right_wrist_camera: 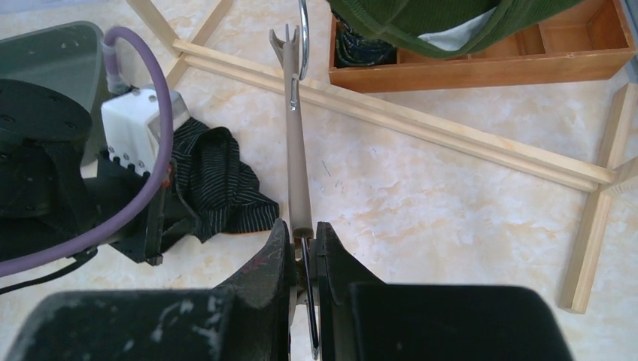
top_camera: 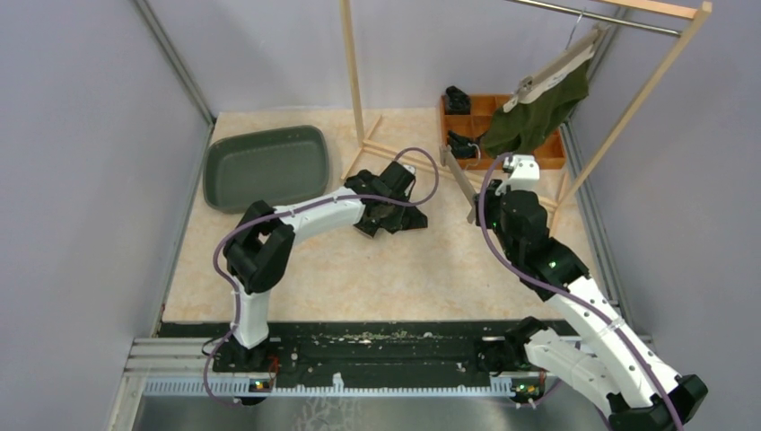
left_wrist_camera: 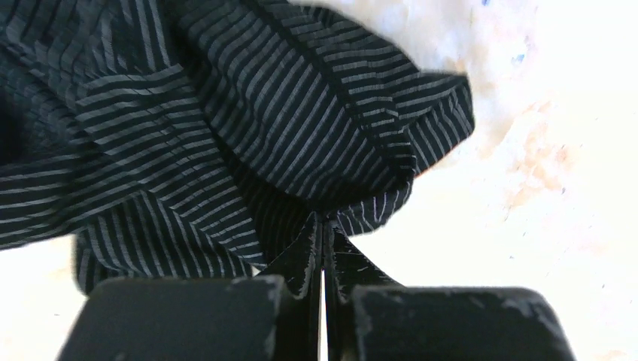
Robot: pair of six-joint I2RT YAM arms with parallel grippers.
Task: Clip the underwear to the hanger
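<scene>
The underwear is black with thin pale stripes. It lies crumpled on the table under my left gripper and shows in the right wrist view too. My left gripper is shut on a fold of its edge. The hanger is a grey bar with a metal hook and a clip at its far end. My right gripper is shut on the near end of the hanger, to the right of the underwear. In the top view the hanger stands up from my right gripper.
A dark green tray lies at the back left. A wooden rack stands at the back, its base rails on the table. A green garment hangs on it over a wooden box.
</scene>
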